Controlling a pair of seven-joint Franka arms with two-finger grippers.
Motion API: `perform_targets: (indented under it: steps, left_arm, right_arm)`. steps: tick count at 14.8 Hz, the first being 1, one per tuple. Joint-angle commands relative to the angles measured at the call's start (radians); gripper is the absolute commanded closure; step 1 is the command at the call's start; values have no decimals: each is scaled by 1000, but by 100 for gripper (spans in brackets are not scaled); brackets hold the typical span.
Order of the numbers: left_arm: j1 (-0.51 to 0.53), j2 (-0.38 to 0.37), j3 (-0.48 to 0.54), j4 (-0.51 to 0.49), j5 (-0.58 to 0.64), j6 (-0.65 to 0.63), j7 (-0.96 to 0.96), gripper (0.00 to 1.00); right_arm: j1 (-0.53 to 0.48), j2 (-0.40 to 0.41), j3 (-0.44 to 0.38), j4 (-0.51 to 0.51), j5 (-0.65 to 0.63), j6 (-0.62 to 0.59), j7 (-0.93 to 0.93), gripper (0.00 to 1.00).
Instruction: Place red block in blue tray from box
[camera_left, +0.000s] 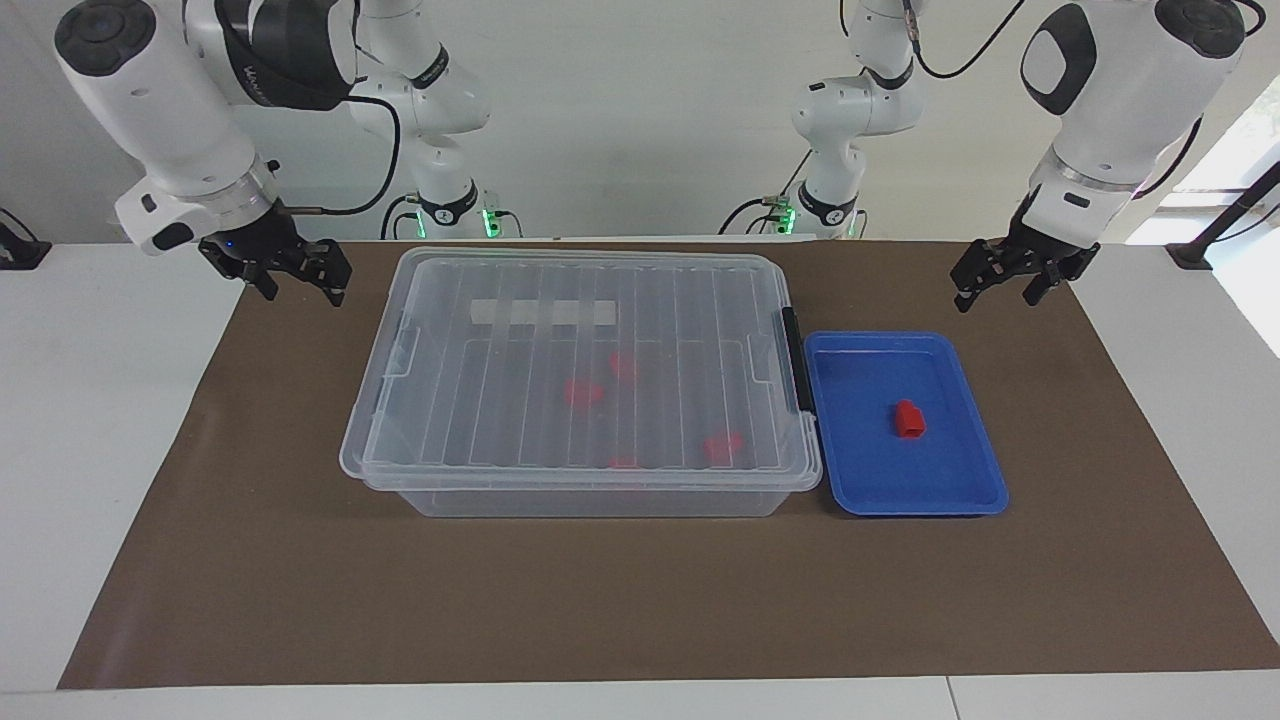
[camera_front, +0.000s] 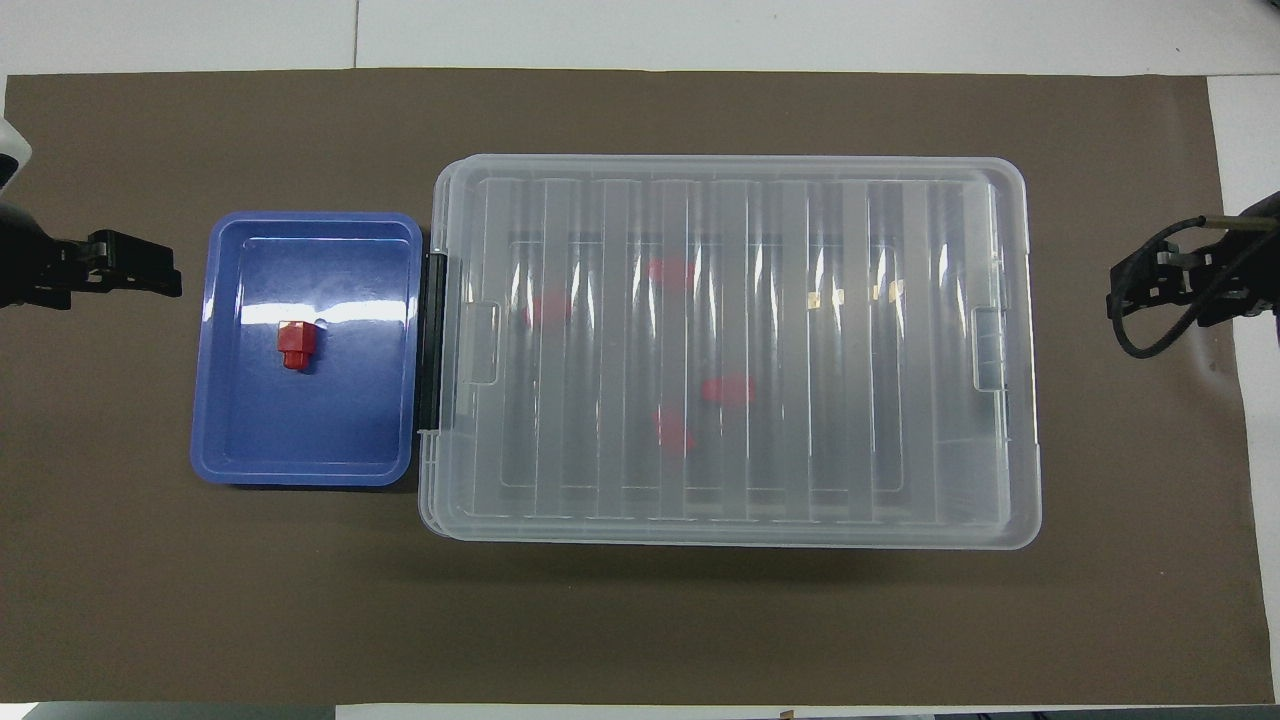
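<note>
The red block stands in the blue tray, free of both grippers. The tray sits beside the box, toward the left arm's end of the table, next to the box's black latch handle. The box's ribbed clear lid is closed, and several red pieces show blurred through it. My left gripper hangs open and empty over the mat by the tray. My right gripper hangs open and empty over the mat at the box's other end.
A brown mat covers the white table under the box and tray. A pale strip is reflected on the box's lid. A cable loops beside the right gripper.
</note>
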Motion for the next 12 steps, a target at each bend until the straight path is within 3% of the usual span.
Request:
perform_targets:
  steps: [1,12]
  left_arm:
    - [11,-20,-5,-22,-1,14,8,0]
    - [11,-20,-5,-22,-1,14,8,0]
  right_arm:
    - [-15,6,7,18,14,6,-17,0]
    - [-7,-24,16,-8,12,12,-13,0]
